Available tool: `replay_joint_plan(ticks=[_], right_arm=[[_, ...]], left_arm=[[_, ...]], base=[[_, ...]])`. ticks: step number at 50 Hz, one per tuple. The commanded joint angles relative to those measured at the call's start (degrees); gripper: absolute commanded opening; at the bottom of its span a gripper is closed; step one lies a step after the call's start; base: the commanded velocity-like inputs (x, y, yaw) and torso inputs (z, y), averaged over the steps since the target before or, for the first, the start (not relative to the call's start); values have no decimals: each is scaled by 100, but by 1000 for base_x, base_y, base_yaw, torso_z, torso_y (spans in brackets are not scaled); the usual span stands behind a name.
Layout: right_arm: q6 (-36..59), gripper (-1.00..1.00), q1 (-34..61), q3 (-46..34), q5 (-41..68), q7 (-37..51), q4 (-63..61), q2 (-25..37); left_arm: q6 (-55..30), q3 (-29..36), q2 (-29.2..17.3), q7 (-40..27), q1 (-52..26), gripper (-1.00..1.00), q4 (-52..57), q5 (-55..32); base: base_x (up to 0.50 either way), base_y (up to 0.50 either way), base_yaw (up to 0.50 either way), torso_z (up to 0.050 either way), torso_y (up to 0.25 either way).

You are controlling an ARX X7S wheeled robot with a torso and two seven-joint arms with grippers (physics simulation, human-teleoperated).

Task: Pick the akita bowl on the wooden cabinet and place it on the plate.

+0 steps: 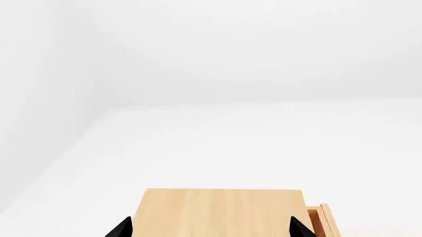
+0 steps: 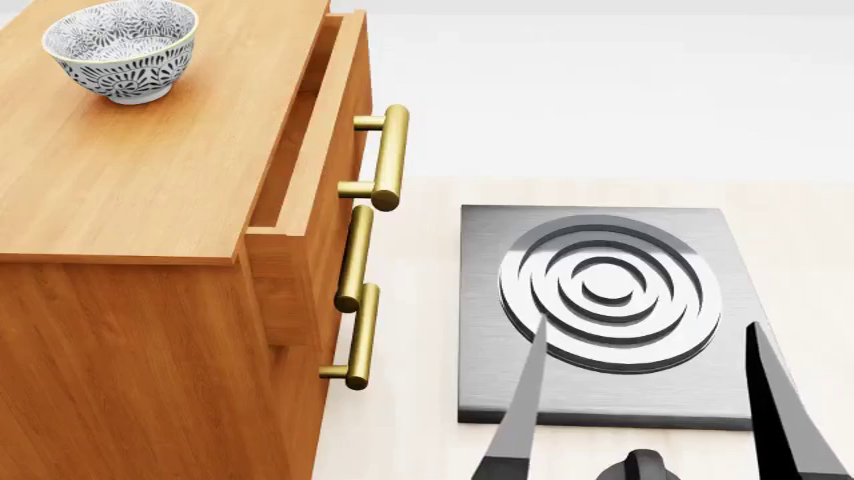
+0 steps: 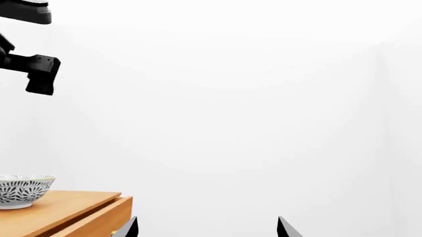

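The akita bowl (image 2: 120, 48), white with a dense dark leaf pattern, stands upright on the far left of the wooden cabinet (image 2: 147, 170). In the right wrist view the akita bowl (image 3: 23, 190) sits on the wooden cabinet (image 3: 66, 210) off to one side. My right gripper (image 2: 646, 322) is open and empty over the stove, well right of the cabinet; the right gripper (image 3: 207, 228) faces bare white space. My left gripper (image 1: 211, 228) is open and empty over a pale wooden top (image 1: 224, 212). The plate is out of view.
A dark square stove (image 2: 487, 390) with a ring burner lies on the pale floor surface right of the cabinet. The cabinet's top drawer (image 2: 314, 150) stands slightly pulled out, its brass bar handles (image 2: 387, 155) sticking out. A black arm part (image 3: 33, 64) hangs high above the bowl.
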Motion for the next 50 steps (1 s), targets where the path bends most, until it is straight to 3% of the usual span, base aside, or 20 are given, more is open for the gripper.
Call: replay_joint_plan(ticks=[1,21,50], right_arm=[[-8,100,-13,6,-16,-38,25,-31],[-51,100,-60,8,-26,-118,112,-95],[-17,100,-86,50,-17,-165,112,-125]], left_arm=[[-337,-781,-80,-285,50,100,-39,590],[-949,-1836,-422,-901,99,100,-39,700],[-818,-1205,-342,-451,73,100,-39,755]], base=[[0,0,0,0,0],[0,0,0,0,0],[0,0,0,0,0]])
